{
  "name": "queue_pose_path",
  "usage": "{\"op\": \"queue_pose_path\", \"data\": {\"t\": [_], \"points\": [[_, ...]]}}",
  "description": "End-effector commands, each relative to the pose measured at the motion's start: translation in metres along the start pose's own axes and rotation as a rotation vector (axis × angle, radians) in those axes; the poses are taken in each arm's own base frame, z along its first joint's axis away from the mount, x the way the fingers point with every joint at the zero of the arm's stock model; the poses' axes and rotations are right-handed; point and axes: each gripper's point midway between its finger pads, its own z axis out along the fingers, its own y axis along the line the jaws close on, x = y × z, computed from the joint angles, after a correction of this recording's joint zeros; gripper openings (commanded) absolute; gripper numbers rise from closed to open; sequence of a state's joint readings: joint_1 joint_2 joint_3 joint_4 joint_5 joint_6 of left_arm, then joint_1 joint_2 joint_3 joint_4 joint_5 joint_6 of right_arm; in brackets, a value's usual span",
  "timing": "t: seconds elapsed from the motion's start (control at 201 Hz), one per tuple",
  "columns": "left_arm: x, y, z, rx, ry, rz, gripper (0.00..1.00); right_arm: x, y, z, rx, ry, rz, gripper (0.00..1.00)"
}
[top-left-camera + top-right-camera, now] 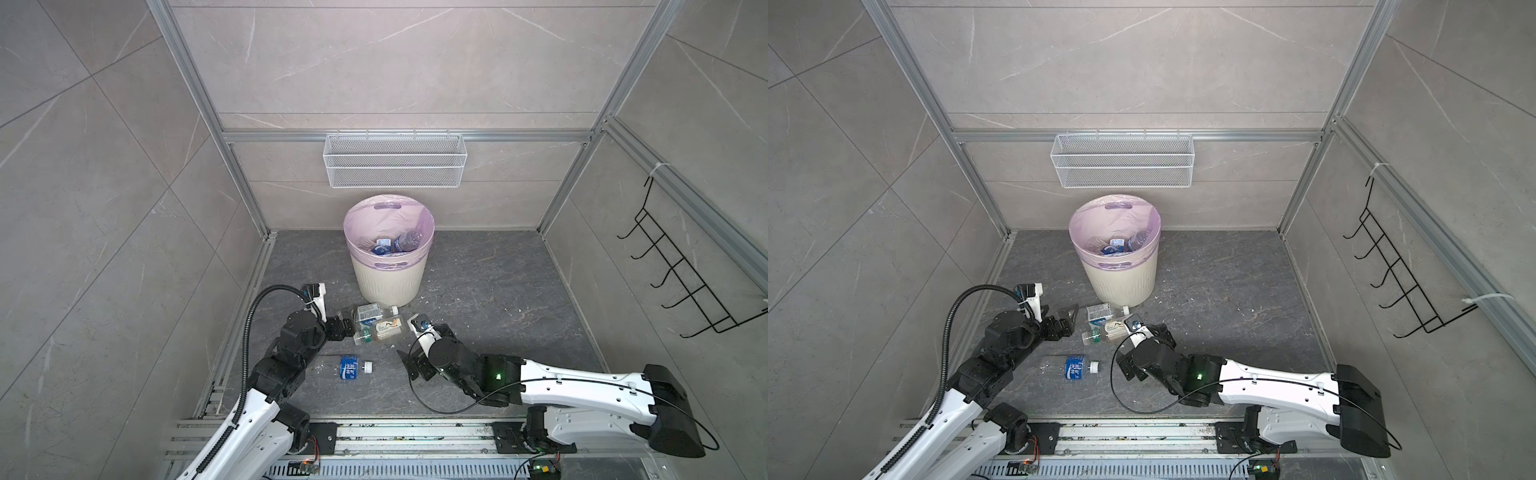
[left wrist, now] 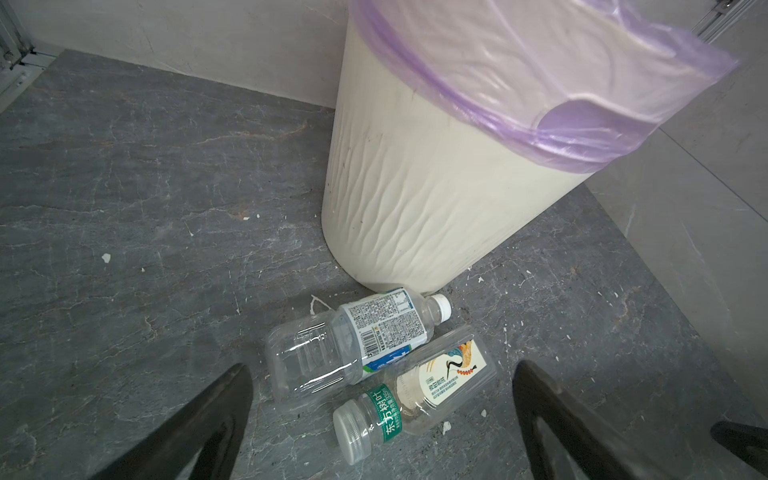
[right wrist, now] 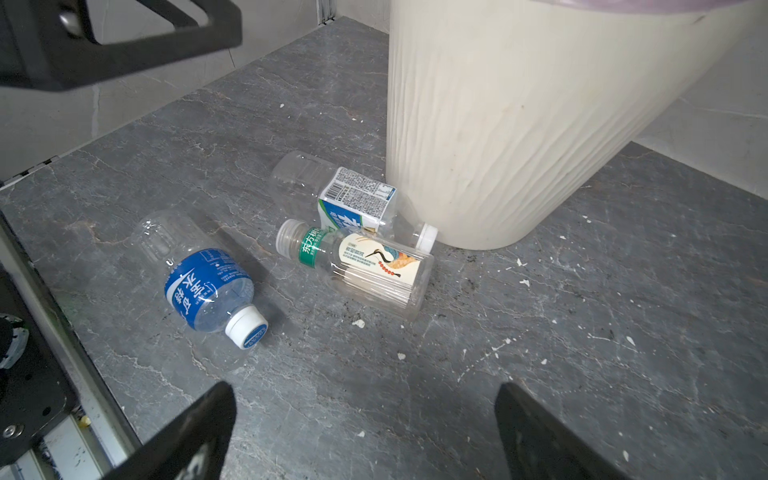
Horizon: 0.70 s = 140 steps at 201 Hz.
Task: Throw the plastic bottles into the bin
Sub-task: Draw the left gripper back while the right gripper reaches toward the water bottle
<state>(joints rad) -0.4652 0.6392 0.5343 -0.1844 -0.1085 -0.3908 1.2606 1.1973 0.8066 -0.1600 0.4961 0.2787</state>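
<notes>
**Desk:** Where did the plastic bottles (image 1: 376, 324) lie?

**Photographer:** Lower centre in both top views. A white-labelled bottle (image 2: 374, 332) and a crane-labelled bottle (image 2: 432, 386) touched on the grey floor (image 1: 478, 291), just below the bin (image 1: 390, 278). A blue-labelled bottle (image 3: 208, 286) lay apart, lower left. Others sat inside the pink liner (image 1: 365, 224) (number unclear).

**Desk:** The grippers?

**Photographer:** The left gripper (image 2: 380, 370) gaped wide, empty, left of the pair. The right gripper (image 3: 365, 386) stood equally spread, holding nothing, lower right.

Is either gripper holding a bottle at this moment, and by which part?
Nothing is held. The left gripper and the right gripper are both open and empty.
</notes>
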Motion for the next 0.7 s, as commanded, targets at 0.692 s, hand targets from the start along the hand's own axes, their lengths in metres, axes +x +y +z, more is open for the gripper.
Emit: {"op": "queue_pose_path", "data": {"t": [0.692], "points": [[0.008,0.017,0.006,-0.039,-0.121,0.047,1.00,0.010,0.040,0.024,-0.043,0.058,-0.086,1.00]]}}
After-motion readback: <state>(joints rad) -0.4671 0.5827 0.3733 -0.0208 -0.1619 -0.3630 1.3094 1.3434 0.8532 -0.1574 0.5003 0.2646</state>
